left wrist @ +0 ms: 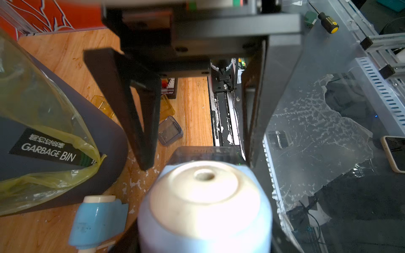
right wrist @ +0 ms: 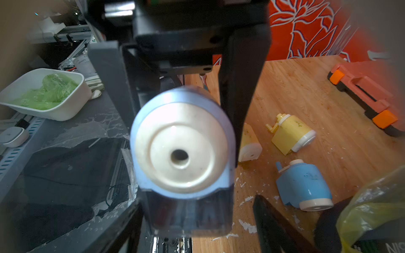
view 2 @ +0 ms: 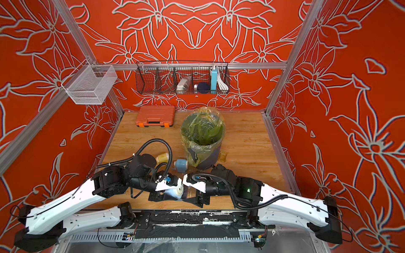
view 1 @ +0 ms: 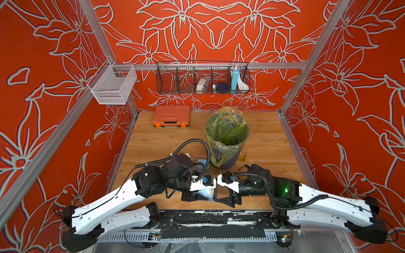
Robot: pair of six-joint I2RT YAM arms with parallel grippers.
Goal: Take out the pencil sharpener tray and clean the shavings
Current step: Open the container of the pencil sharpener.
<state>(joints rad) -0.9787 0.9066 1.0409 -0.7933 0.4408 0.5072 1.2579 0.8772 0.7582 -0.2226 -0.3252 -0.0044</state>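
Observation:
A blue pencil sharpener (right wrist: 182, 146) with a cream front face hangs near the table's front edge, and my left gripper (left wrist: 203, 241) is shut on its body. Its dark see-through tray (right wrist: 188, 214) sits in the base, also seen in the left wrist view as the tray (left wrist: 206, 153). My right gripper (right wrist: 198, 203) is open around the tray, one finger close beside it and the other finger (right wrist: 274, 225) standing apart. Pale shavings (right wrist: 247, 226) fleck the wood below. In a top view the sharpener (view 1: 207, 192) shows between both grippers.
A garbage bin (view 1: 226, 135) with a yellow-green liner stands just behind the grippers. On the table lie a blue sharpener (right wrist: 304, 186), a yellow sharpener (right wrist: 291, 133), an amber loose tray (left wrist: 103, 105) and a grey one (left wrist: 169, 130). An orange case (view 1: 171, 116) sits at the back.

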